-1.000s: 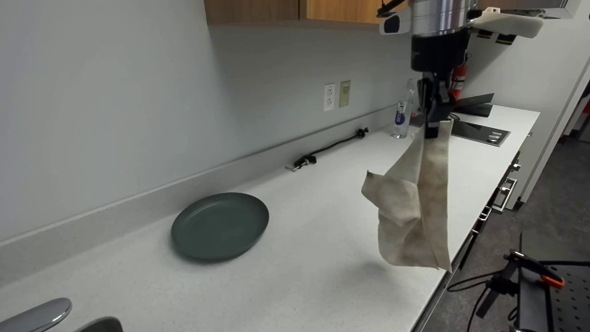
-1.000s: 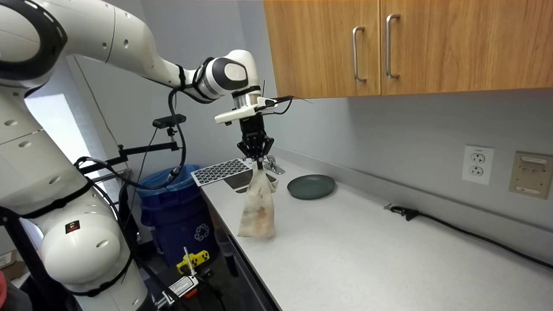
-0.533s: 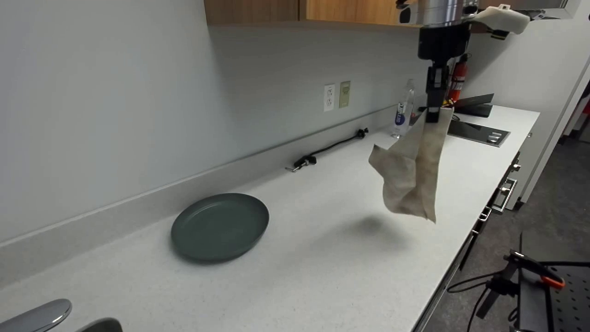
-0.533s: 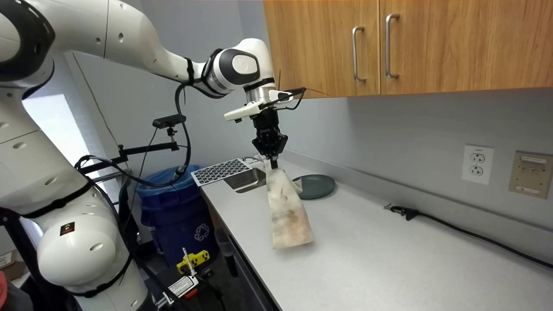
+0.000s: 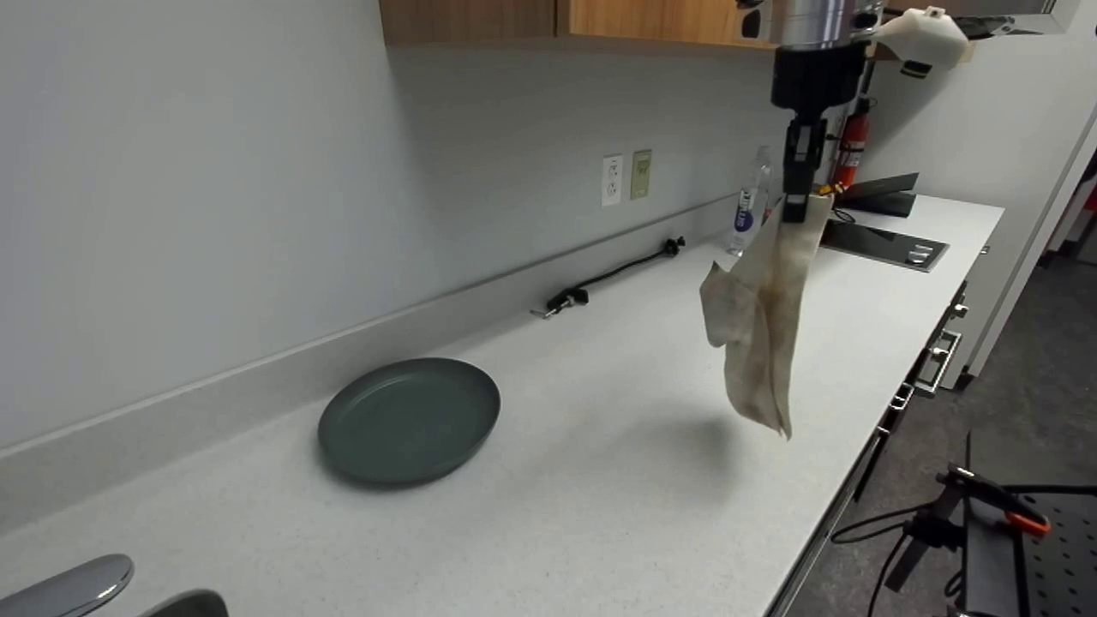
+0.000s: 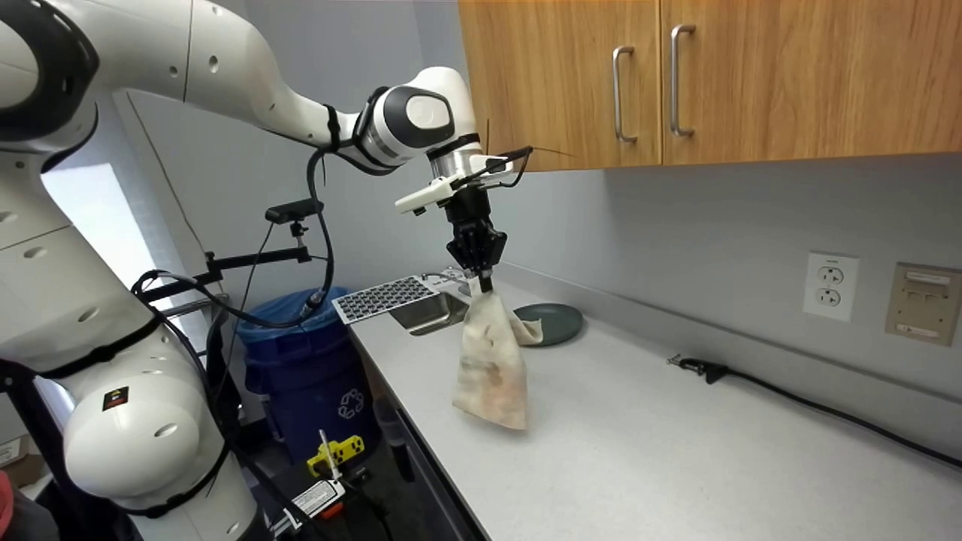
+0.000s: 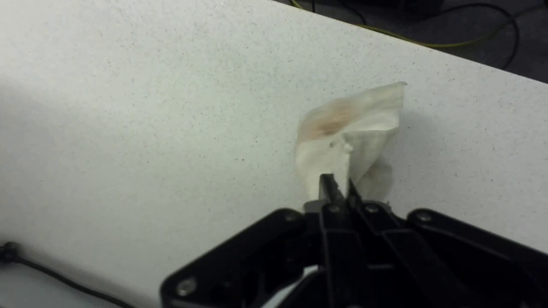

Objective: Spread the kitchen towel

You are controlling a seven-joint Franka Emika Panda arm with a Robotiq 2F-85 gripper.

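The kitchen towel is a cream cloth with brownish-pink stains. It hangs folded and creased from my gripper in both exterior views point(image 5: 763, 326) point(image 6: 492, 368), with a corner flap sticking out to one side. My gripper point(image 5: 795, 210) points down and is shut on the towel's top edge; it also shows in an exterior view point(image 6: 485, 284). In the wrist view, the gripper point(image 7: 339, 182) has the towel point(image 7: 321, 158) pinched between its fingertips, and the cloth hangs below. The towel's lower end is above the white counter point(image 5: 583, 531), with its shadow beside it.
A dark green plate point(image 5: 410, 422) lies on the counter near the wall. A black clamp with a cable point(image 5: 570, 298) and a bottle point(image 5: 751, 206) stand along the wall. A sink point(image 6: 432, 314) is at one end. Wooden cabinets point(image 6: 560, 83) hang above. The counter's front edge drops to the floor.
My gripper has risen slightly and moved further over the counter, toward the wall, with the towel. The towel's lower end swung out and then back. The grip is unchanged.
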